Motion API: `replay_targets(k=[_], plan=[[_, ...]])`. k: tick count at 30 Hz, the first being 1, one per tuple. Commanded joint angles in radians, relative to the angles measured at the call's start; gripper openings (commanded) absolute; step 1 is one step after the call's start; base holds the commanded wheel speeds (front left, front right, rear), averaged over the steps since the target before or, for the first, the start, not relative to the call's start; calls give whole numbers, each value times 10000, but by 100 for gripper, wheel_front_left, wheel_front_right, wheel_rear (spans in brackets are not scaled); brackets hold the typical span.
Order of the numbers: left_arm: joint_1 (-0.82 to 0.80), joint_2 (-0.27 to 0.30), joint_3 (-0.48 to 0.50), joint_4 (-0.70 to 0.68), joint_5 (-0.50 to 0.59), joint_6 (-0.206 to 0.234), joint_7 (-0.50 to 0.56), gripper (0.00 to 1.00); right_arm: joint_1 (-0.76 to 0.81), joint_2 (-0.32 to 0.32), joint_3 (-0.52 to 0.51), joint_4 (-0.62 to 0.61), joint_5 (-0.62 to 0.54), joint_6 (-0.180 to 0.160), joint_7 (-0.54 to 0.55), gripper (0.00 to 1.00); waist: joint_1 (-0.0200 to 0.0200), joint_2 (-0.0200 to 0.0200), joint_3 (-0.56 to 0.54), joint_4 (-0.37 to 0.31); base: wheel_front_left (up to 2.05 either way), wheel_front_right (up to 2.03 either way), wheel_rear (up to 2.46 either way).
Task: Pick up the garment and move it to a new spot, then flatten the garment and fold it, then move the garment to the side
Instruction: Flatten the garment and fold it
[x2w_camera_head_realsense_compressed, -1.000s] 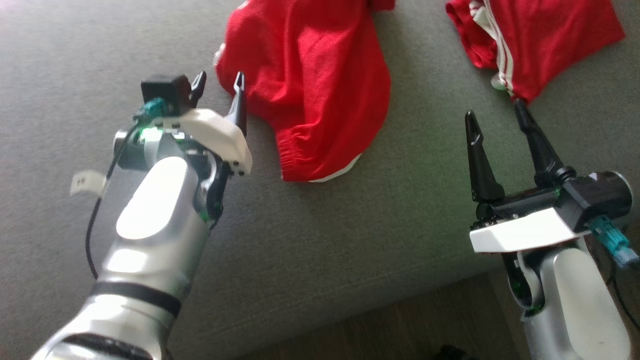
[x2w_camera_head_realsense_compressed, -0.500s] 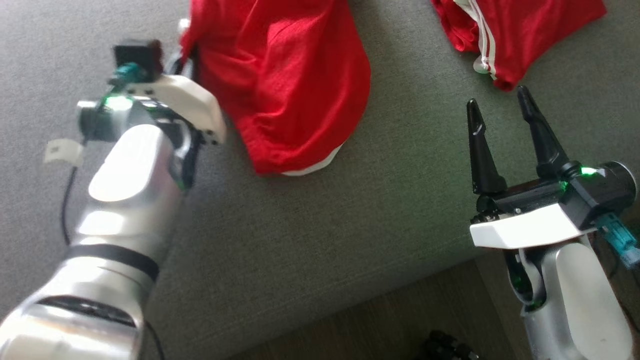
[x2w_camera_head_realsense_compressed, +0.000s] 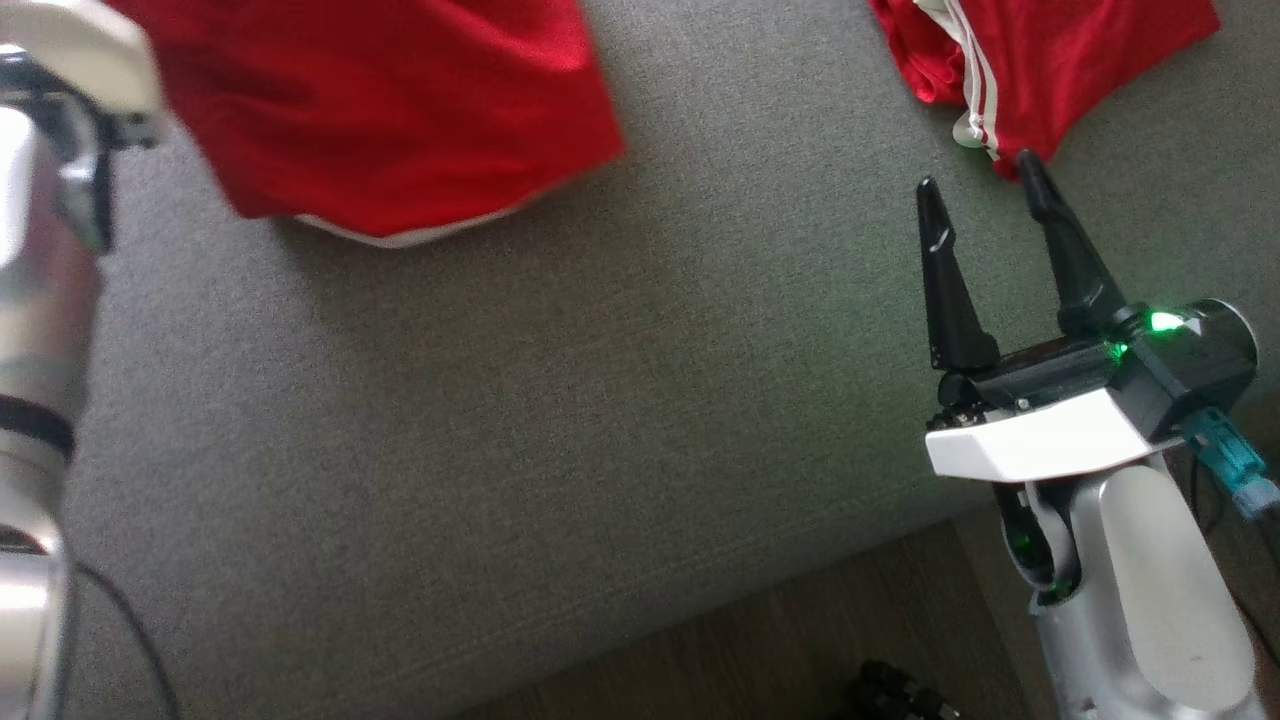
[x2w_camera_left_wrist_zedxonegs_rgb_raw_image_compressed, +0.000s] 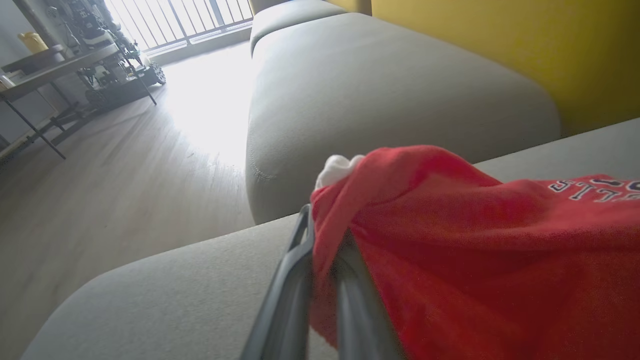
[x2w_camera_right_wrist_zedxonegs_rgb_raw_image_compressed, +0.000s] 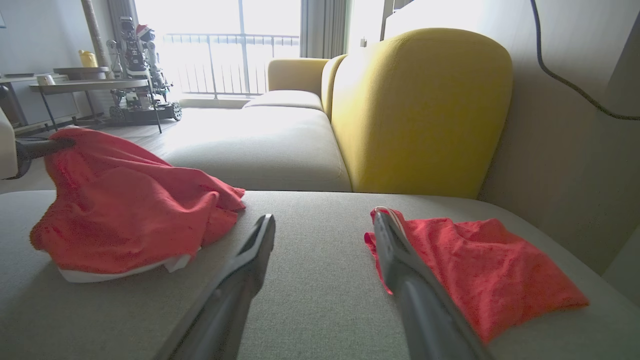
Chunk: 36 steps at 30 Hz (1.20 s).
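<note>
The garment is red with a white hem and lies bunched at the far left of the grey sofa seat. My left gripper is shut on its edge, with the cloth draped over the right finger. In the right wrist view the garment hangs lifted at one corner from the left gripper's dark fingers. The left forearm shows at the head view's left edge. My right gripper stands open above the seat's near right part, its fingers holding nothing.
A second red garment with white stripes lies just beyond the right gripper's fingertips. A yellow backrest rises behind. The seat's front edge meets wooden floor. Another seat cushion lies farther off, with a table beyond.
My left gripper closed on the garment's edge and dragged it leftward across the seat, the arm now mostly beyond the head view's left edge. The right gripper stayed open and nearly still.
</note>
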Motion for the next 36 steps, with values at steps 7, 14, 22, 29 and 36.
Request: replay_targets(k=[7, 14, 22, 29, 36], plan=[[-214, 650, 45, 544, 60, -14, 393, 100, -217, 39, 259, -92, 115, -4, -108, 100, -1, 0, -89, 6, 0, 0, 0], [64, 295, 214, 364, -214, 174, -264, 100, -147, 39, 262, 90, -44, -4, -119, 100, -1, 0, -558, 576, 0, 0, 0], [1449, 6, 820, -1833, -630, 207, -461, 100, 27, 39, 101, 331, -174, -4, -22, 100, -1, 0, -1478, 1676, 0, 0, 0], [4458, -316, 1553, -5485, -782, 45, -465, 100, 453, 39, -151, 497, -382, -4, 90, 100, -1, 0, -2387, 2753, 0, 0, 0], [7500, -929, 2256, -8506, -571, 261, -466, 100, 925, 39, -419, 796, -519, -4, 180, 100, -1, 0, -3061, 3392, 0, 0, 0]])
